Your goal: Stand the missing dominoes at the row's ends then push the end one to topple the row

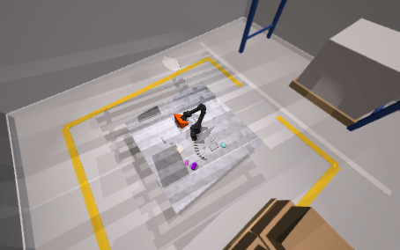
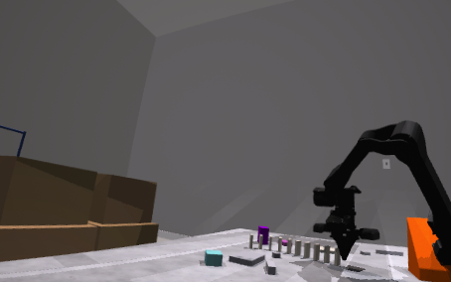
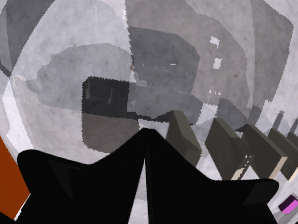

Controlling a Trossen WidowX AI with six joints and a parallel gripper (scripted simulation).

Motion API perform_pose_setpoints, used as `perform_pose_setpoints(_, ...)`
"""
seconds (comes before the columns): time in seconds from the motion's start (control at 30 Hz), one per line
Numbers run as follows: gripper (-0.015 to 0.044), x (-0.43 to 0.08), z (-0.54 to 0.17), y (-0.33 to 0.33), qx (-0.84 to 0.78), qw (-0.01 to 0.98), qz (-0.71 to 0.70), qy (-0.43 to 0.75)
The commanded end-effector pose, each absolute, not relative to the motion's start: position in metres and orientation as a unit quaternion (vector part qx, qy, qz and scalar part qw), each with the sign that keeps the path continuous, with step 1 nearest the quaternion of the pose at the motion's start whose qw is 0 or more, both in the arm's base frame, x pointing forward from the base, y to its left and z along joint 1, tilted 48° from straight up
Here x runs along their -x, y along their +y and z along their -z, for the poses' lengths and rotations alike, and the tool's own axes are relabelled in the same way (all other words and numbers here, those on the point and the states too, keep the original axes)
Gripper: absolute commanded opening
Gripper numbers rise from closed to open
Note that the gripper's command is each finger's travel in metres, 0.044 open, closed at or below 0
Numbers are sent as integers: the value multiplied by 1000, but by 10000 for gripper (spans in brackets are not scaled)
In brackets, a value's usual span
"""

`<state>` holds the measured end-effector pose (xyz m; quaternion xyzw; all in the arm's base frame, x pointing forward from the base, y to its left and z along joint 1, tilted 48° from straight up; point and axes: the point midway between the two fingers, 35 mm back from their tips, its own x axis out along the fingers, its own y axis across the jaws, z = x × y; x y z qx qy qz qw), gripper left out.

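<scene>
With its two black, tapering fingers clenched together at the tips and nothing between them, the black parallel-jaw gripper is pointing straight down just beside the near end of the domino row. Whether a fingertip is touching the end domino, the pictures are not letting anyone tell.

That end domino, a thin grey-beige upright block, is standing closest to the gripper, on the side away from the orange angular block. From it the curved row of matching upright dominoes is running outward, each piece standing apart from the next, and none is lying toppled in the row.

Beyond the far part of the row, a purple block is standing near a small magenta piece. To the row's other side, a flat grey slab is lying near a teal box-shaped block. Behind the gripper, the black jointed arm is arching up and over, with the orange angular block resting near it.
</scene>
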<state>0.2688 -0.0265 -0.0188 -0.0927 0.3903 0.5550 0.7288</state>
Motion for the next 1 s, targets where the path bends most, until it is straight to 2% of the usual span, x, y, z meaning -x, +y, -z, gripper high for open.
perform_pose_setpoints(0.0, 0, -277, 20, -29, 92, 730, -554, 389)
perform_pose_setpoints(0.23, 0, -287, 23, -33, 92, 730, -554, 389)
perform_pose_setpoints(0.4, 0, -270, 34, -50, 65, 739, -522, 421)
perform_pose_setpoints(0.7, 0, -298, -10, -84, 94, 730, -553, 390)
perform_pose_setpoints(0.97, 0, -299, -11, -85, 93, 730, -554, 390)
